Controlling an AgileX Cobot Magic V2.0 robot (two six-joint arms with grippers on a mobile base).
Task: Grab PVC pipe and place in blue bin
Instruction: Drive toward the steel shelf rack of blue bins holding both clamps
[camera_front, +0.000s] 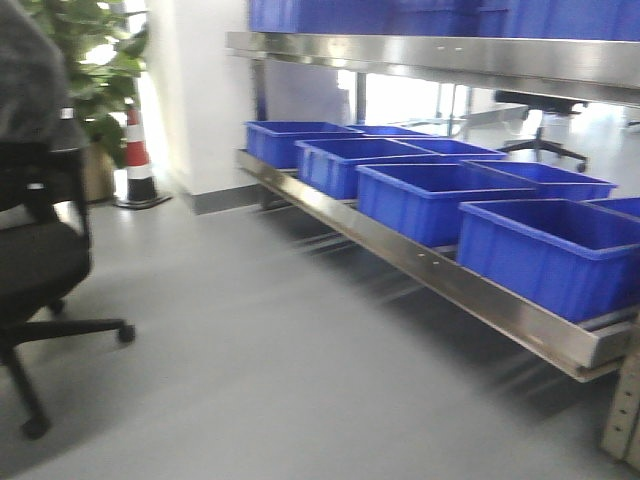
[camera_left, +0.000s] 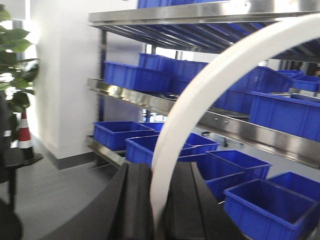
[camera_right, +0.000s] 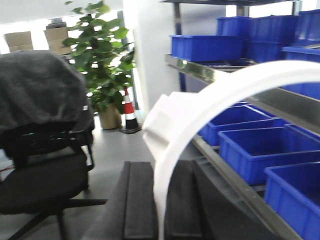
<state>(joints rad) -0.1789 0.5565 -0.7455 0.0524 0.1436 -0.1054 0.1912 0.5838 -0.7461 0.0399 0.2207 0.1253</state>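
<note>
- Clamped on the white pipe (camera_left: 210, 75) by the left gripper (camera_left: 159, 172); pinched between its two black fingers (camera_left: 137, 200), jaws closed against the pipe's sides
- From that grip, curving up and over to the right in a wide arc, across the left wrist view and out at its right edge
- Likewise clenched by the right gripper (camera_right: 160, 167); pipe (camera_right: 240, 82) rising from between the dark fingers (camera_right: 140, 200), then bending away to the right
- At the top of that rise, a blocky white fitting (camera_right: 165, 120) on the pipe's left side
- Held aloft, apart from the bins (camera_front: 545, 265); cannot tell whether one pipe or two
- In a row on the low steel shelf (camera_front: 400, 250), open blue bins, side by side, receding toward the white wall; a second row just behind
- On the upper shelves in both wrist views, more blue bins
- At left of the front view, a black chair (camera_front: 40, 260) with grey cloth over its back
- Beyond it, a striped cone (camera_front: 137, 160) on the grey floor, just beside a leafy plant (camera_front: 90, 60)
- Blurred throughout, the front view most of all
</note>
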